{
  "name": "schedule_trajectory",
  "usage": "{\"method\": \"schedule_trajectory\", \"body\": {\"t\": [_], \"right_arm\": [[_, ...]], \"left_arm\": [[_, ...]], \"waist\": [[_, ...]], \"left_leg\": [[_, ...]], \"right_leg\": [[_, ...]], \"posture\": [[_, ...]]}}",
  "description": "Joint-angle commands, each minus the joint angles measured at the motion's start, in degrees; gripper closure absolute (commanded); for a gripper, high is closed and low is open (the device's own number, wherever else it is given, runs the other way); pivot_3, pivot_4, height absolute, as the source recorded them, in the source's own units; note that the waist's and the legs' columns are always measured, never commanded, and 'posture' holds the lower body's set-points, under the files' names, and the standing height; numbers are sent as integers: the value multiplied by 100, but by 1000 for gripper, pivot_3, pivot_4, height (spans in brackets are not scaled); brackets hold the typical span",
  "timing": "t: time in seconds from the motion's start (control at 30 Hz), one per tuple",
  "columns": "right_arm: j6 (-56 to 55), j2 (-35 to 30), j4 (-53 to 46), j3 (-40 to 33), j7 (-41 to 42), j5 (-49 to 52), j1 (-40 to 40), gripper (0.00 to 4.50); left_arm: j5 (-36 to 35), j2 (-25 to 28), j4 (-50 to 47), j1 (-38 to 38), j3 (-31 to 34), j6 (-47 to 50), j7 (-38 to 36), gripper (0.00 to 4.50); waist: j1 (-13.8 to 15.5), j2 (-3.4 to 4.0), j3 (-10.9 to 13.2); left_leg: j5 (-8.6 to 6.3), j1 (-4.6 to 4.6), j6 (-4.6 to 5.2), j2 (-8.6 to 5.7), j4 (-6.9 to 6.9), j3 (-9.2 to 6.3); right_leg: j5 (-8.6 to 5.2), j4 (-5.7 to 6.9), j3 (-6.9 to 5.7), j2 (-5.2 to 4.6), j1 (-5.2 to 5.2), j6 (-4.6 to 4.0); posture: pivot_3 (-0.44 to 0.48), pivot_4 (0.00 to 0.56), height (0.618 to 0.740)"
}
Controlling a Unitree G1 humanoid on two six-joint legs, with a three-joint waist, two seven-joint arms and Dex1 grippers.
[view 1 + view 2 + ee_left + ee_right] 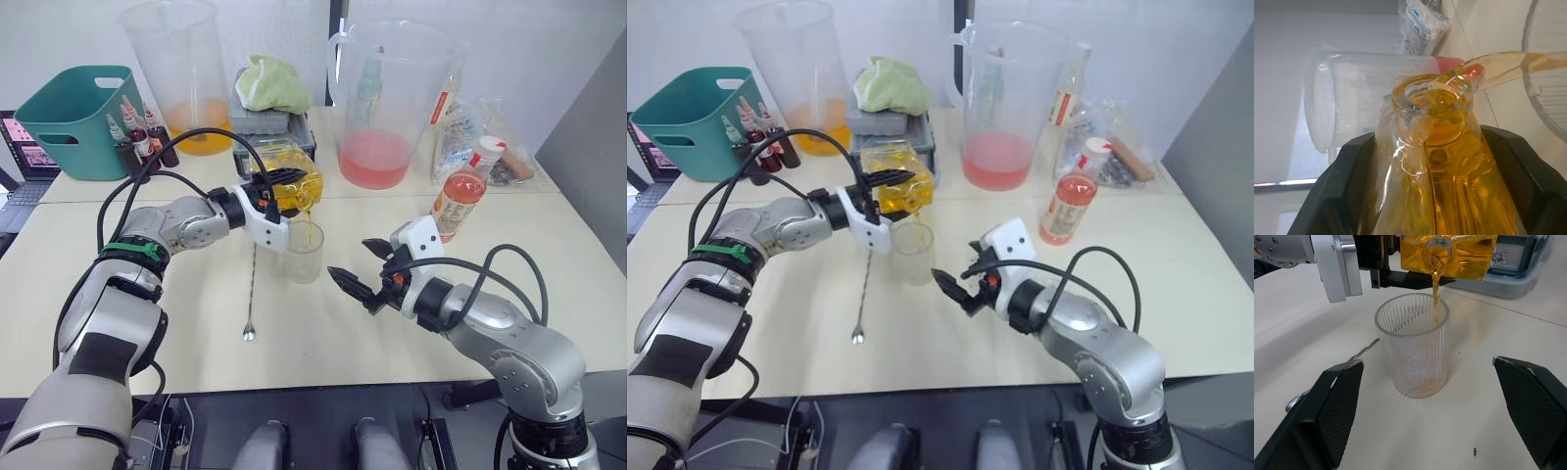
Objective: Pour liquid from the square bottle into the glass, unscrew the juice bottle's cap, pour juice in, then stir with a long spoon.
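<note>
Amber stream: liquid (1436, 289) runs from the tipped bottle's (292, 183) mouth into the glass (304, 253), a thin layer pooling at its bottom.
Left gripper (282, 179): clamped on the bottle, holding it tilted just above the glass rim.
Right gripper (361, 267): fingers spread wide, holding nothing, just beside the glass on the table (323, 343).
Spoon (251, 294): flat on the table left of the glass.
Juice bottle (462, 194): upright, capped, far right.
</note>
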Motion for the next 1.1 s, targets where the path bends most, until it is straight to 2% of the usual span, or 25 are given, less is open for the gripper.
{"method": "schedule_trajectory", "body": {"t": [0.03, 0.23, 0.37, 0.47, 0.9, 1.1], "right_arm": [[-9, 42, -268, -113, 3, 117, -82, 0], [-7, 45, -280, -110, 5, 115, -65, 0], [-10, 33, -286, -107, 10, 106, -34, 0], [-8, 25, -291, -112, 15, 108, -19, 0], [-37, -30, -172, -129, 105, 43, -29, 0], [-64, -28, -141, -123, 150, 31, -77, 0]], "left_arm": [[-152, 132, -196, -449, 159, -55, 401, 1711], [-158, 135, -169, -464, 86, -29, 454, 1711], [-987, -104, 191, -302, 392, -36, -347, 1711], [-1338, -157, 224, -231, 478, -59, -739, 1711], [-2023, -163, 109, -62, 688, 52, -1498, 1711], [-3133, -198, -120, 26, 1256, 422, -2483, 1711]], "waist": [[0, 0, 0], [0, 0, 0], [0, 0, 0], [-9, 0, 0], [-9, 0, 0], [-17, 0, 0]], "left_leg": [[0, 0, 0, 0, 0, 0], [0, -1, -1, 0, 0, 0], [0, 0, 0, 0, 0, 1], [1, -1, -1, 0, 3, 1], [1, -4, -2, 0, 11, 0], [1, -5, -2, 1, 14, -1]], "right_leg": [[0, 0, 0, 0, 0, 0], [0, 0, 0, 0, -1, 0], [0, 2, 0, -1, 0, 0], [0, 3, 0, -1, -2, 0], [0, 6, 0, -3, -2, 0], [0, 8, 0, -3, -3, 0]], "posture": [[0, 150, 740], [0, 150, 740], [0, 150, 740], [0, 150, 740], [0, 150, 740], [0, 150, 740]]}}
